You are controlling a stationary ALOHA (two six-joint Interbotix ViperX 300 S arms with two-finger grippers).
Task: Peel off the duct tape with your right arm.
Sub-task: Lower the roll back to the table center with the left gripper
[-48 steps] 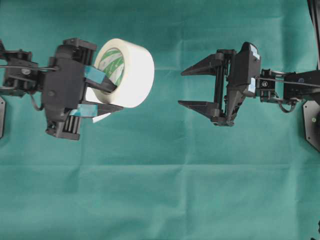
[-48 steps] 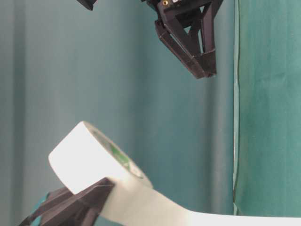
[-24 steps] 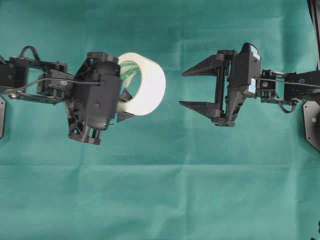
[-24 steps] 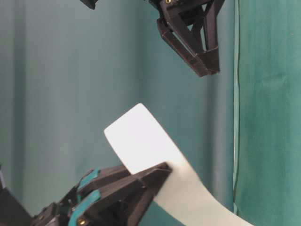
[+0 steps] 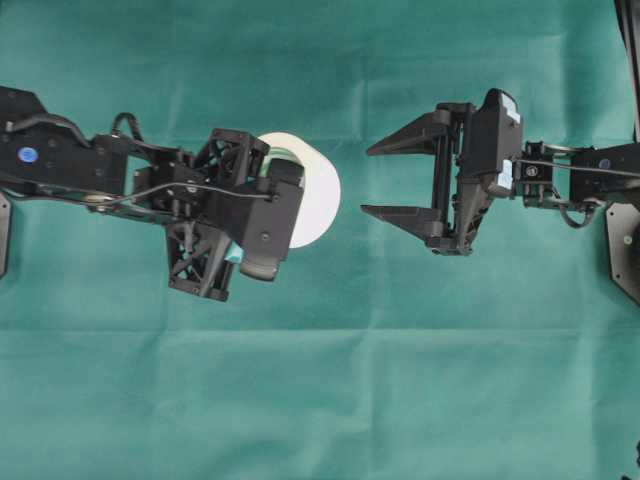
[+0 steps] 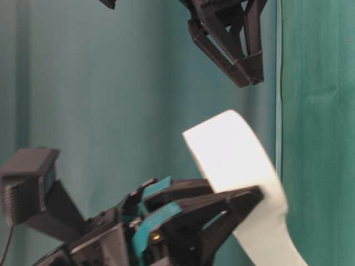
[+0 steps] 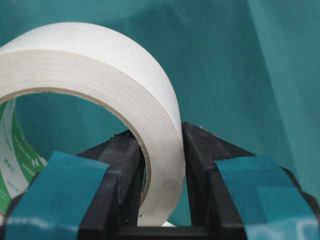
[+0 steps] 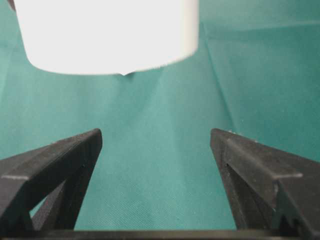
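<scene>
Green cloth (image 5: 330,400) covers the desk. Overhead view: left gripper (image 5: 285,190) holds the duct tape (image 5: 318,195) left of centre; right gripper (image 5: 385,180), just beside it, stands spread and empty. Table-level view: roll raised, below the right fingers (image 6: 238,66). Left wrist view: taped fingers (image 7: 125,165) clench the roll's wall. Right wrist view: roll ahead, pointed tab (image 8: 124,74) hanging.

A matt white roll of duct tape (image 7: 100,80), its edge showing fine papery layers around a glossy green-printed core, sits against a soft teal cloth (image 5: 400,400) with faint creases. The fingers (image 7: 125,165) gripping it look like dull, grainy black plastic patched with smooth teal tape (image 7: 60,190).
</scene>
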